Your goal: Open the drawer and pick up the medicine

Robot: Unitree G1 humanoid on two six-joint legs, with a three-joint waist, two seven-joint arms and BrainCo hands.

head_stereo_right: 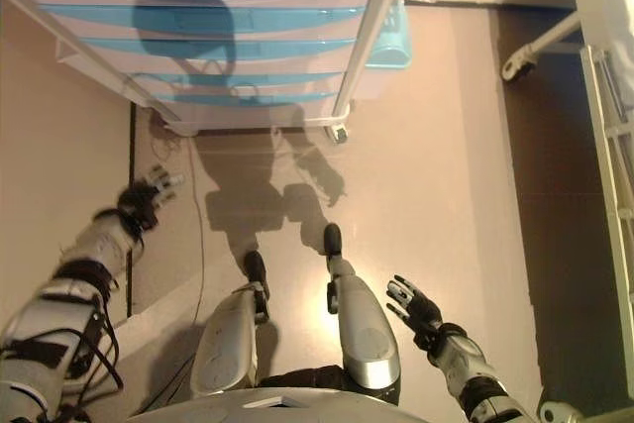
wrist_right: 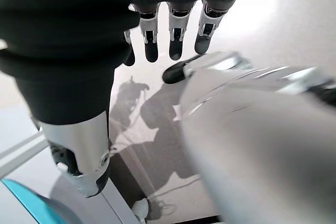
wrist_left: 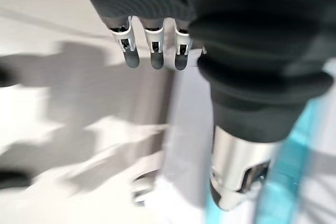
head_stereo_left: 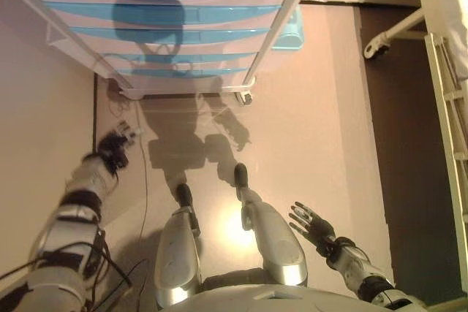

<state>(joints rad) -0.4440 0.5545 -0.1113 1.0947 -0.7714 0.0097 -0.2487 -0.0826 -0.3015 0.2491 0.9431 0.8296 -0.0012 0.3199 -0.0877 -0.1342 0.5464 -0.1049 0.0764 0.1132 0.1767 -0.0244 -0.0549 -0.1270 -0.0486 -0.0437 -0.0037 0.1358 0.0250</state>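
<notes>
Left eye view: right hand [head_stereo_left: 313, 223] near right, fingers spread, empty. Left hand [head_stereo_left: 119, 142] further out, relaxed, empty. Cabinet [head_stereo_left: 175, 31] far; drawers closed, medicine unseen. Drawers probably light plastic, slide easily; hook the front recess, centred.

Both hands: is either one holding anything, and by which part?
Nothing is held. Left hand and right hand are open over the floor, short of the drawer cabinet.

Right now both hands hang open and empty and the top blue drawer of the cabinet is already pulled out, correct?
Not quite. The drawers of the cabinet are all shut, as the left eye view shows. The left hand and right hand are indeed open and empty.
</notes>
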